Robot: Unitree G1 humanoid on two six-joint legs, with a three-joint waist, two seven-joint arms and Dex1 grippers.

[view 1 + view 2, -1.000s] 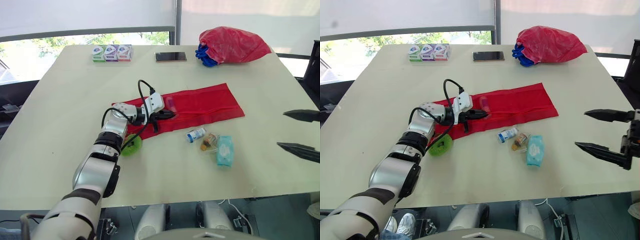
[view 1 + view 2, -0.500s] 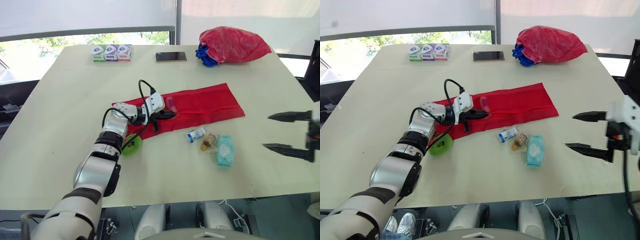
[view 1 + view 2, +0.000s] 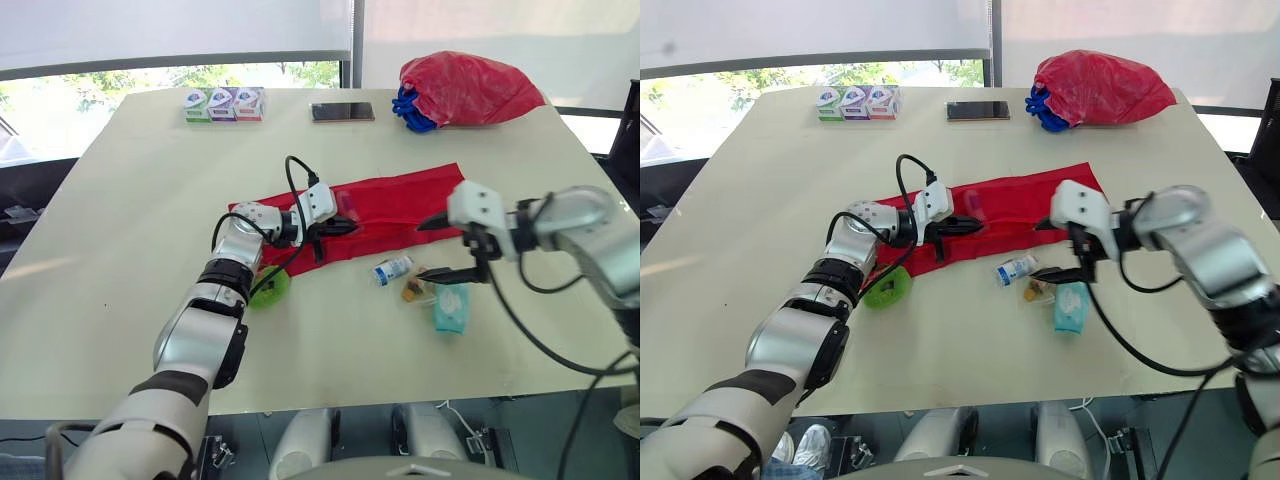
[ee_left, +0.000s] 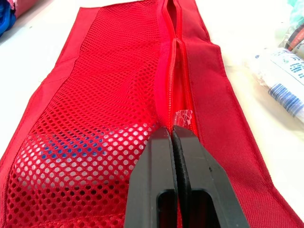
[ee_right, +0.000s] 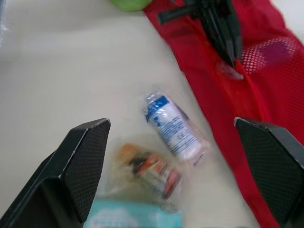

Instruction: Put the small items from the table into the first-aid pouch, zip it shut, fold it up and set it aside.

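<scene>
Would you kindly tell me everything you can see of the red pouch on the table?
The pouch is a long red fabric strip lying flat and unfolded on the table. One side is mesh, the other solid cloth, with a zip running lengthwise between them. Something bluish shows through the mesh. The left gripper is shut on the zip, at a small clear tab.

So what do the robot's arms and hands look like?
The left arm and right arm are shiny silver-grey, rounded at the joints, with black bands. The left hand and right hand each have two pointed black fingers, with a white box behind them. Thin black cables loop off the wrists.
</scene>
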